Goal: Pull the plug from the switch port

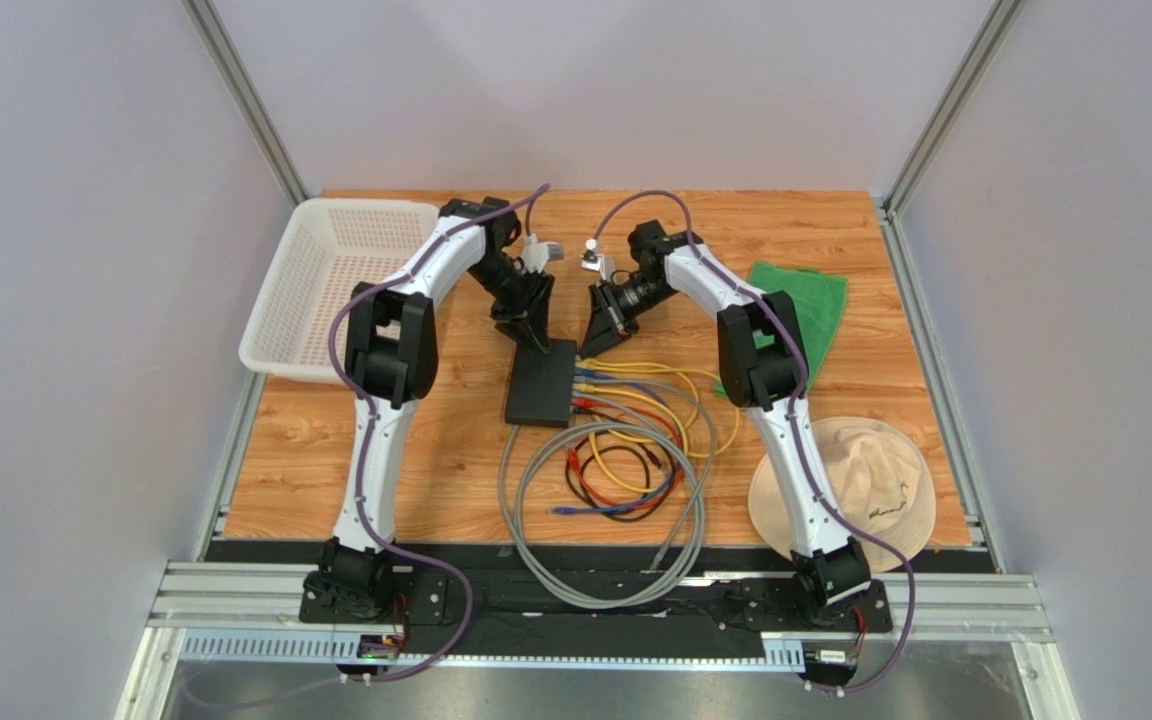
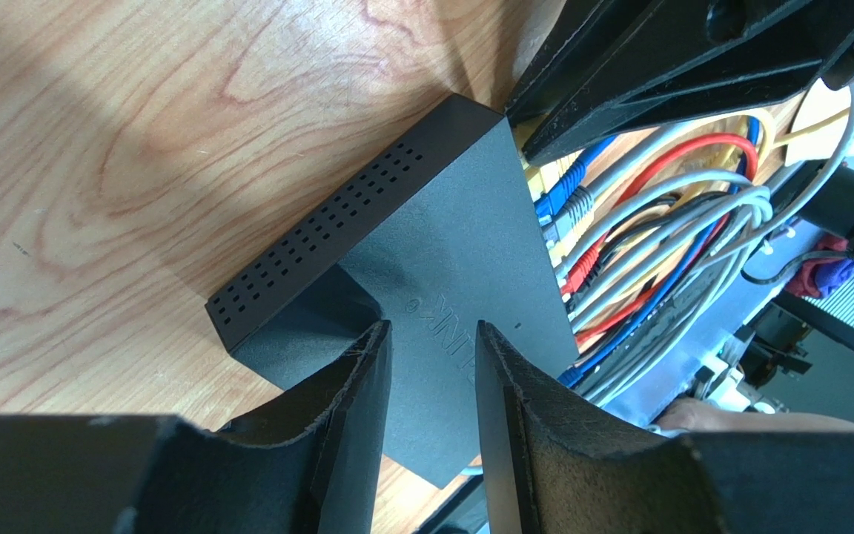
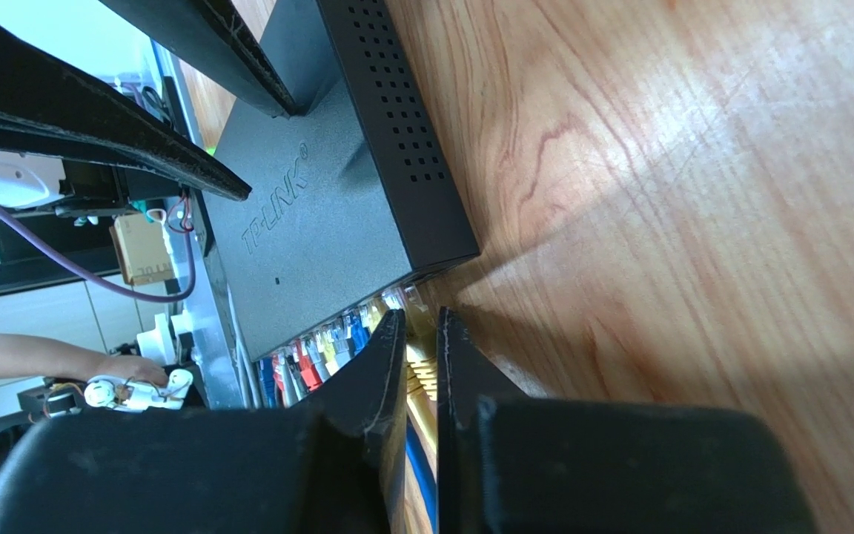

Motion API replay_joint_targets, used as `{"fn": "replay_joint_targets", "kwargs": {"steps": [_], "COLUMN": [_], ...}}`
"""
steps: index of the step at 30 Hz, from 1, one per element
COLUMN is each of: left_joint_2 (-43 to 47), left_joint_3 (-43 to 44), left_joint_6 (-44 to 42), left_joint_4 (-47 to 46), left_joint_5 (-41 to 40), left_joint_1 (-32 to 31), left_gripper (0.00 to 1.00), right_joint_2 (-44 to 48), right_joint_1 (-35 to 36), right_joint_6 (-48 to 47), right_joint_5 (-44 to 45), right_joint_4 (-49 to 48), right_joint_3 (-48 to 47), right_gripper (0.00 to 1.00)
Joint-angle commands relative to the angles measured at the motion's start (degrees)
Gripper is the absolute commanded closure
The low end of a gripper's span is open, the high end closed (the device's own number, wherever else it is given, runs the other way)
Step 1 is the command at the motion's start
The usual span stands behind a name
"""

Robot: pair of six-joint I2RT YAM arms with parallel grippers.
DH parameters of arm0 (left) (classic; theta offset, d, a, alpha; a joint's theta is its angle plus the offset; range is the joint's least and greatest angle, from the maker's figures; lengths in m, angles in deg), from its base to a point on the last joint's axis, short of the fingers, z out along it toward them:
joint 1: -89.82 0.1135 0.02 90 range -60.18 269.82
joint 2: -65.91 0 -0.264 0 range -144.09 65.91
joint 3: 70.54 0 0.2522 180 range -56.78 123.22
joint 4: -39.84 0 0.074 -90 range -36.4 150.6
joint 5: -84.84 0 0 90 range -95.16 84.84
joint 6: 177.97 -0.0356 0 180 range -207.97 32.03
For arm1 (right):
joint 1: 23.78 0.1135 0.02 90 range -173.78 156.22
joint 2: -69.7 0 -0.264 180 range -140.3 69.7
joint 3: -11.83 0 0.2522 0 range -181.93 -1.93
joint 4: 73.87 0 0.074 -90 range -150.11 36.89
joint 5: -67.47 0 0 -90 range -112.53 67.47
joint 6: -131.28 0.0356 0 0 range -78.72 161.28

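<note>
The matte-black switch (image 1: 542, 383) lies flat mid-table, with several coloured plugs (image 3: 320, 347) in the ports along its right edge. My left gripper (image 1: 525, 333) sits over the switch's far end. In the left wrist view (image 2: 434, 336) its jaws stand a little apart over the switch's top (image 2: 443, 234), with nothing between them. My right gripper (image 1: 597, 339) is at the far end of the port row. In the right wrist view (image 3: 420, 320) its jaws are closed narrowly around the yellow plug (image 3: 421, 358) at the corner of the switch (image 3: 320, 211).
Yellow, grey, red and blue cables (image 1: 620, 458) coil on the table in front of the switch. A white basket (image 1: 330, 285) stands at the back left. A green cloth (image 1: 811, 308) and a beige hat (image 1: 856, 483) lie on the right.
</note>
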Motion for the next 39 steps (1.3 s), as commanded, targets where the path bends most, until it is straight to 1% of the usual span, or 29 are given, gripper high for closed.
{"fn": "replay_joint_targets", "kwargs": {"steps": [1, 3, 5, 8, 9, 11, 14, 15, 16, 17, 20, 21, 23, 24, 28, 35, 37, 39], "left_joint_2": [-2.3, -2.3, -1.9, 1.7, 2.9, 6.0, 7.0, 6.9, 6.8, 6.8, 5.6, 5.3, 4.5, 4.0, 2.4, 0.8, 0.7, 0.9], "left_joint_3": [0.5, 0.8, 2.2, 3.8, 3.6, 1.5, -2.2, -3.1, -5.5, -6.4, -7.1, -7.2, -8.1, -8.3, -9.1, -8.6, -8.4, -8.2], "left_joint_6": [-1.2, -1.2, -2.1, -3.0, -3.2, -2.5, -2.1, -1.9, -1.3, -0.9, 0.5, 0.5, 0.0, 0.0, 0.0, 0.1, 0.1, -0.3], "left_joint_4": [-1.3, -1.1, -0.8, -0.5, -1.3, -2.2, -1.4, -1.1, -1.5, -2.0, -2.4, -2.3, -2.0, -1.4, -1.5, -1.5, -1.5, -1.5], "left_joint_5": [-3.1, -3.1, -2.2, 2.5, 4.8, 5.2, 5.7, 7.6, 8.5, 8.7, 5.6, 2.8, 1.1, 0.0, -0.3, -1.1, -1.0, -0.7], "left_joint_1": [-0.6, -0.6, -0.6, 0.3, 0.8, 1.5, 1.7, 1.7, 1.7, 1.5, 1.5, 1.5, 1.5, 1.5, 1.5, 1.3, 1.1, 0.8], "left_gripper": [0.56, 0.57, 0.60, 0.60, 0.60, 0.60, 0.59, 0.59, 0.59, 0.59, 0.60, 0.60, 0.60, 0.60, 0.60, 0.60, 0.61, 0.61], "right_joint_2": [-1.9, -1.5, -1.2, -0.4, -0.2, -0.1, -0.4, -0.7, -1.0, -1.1, -1.1, -1.1, -1.6, -1.8, -4.2, -5.8, -6.9, -7.4], "right_joint_1": [2.1, 2.1, 2.1, 2.1, 1.9, 1.8, 1.7, 1.7, 1.6, 1.6, 1.4, 1.3, 0.9, 0.8, 0.8, 0.9, 0.9, 0.9], "right_joint_6": [-3.8, -3.9, -3.9, -4.0, -4.1, -4.1, -3.8, -3.7, -3.6, -3.6, -3.3, -3.2, -3.0, -3.0, -2.8, -1.4, -2.0, -2.1], "right_joint_5": [12.4, 12.9, 13.4, 13.9, 13.8, 13.4, 12.4, 12.1, 11.8, 11.1, 9.4, 8.9, 7.7, 7.6, 6.6, 6.5, 5.7, 5.2], "right_joint_4": [1.4, 1.4, 1.3, 1.2, 1.2, 1.2, 1.2, 1.3, 1.3, 1.6, 2.0, 2.1, 2.7, 2.7, 5.4, 5.6, 6.7, 7.3], "right_joint_3": [2.4, 2.5, 2.6, 3.2, 3.3, 3.6, 3.2, 2.9, 2.7, 2.5, 2.4, 2.4, 2.0, 1.8, -0.6, -1.2, -2.8, -3.7], "right_gripper": [0.97, 0.98, 0.99, 0.99, 0.99, 1.00, 0.99, 0.98, 0.96, 0.84, 0.67, 0.65, 0.62, 0.61, 0.61, 0.66, 0.66, 0.64]}}
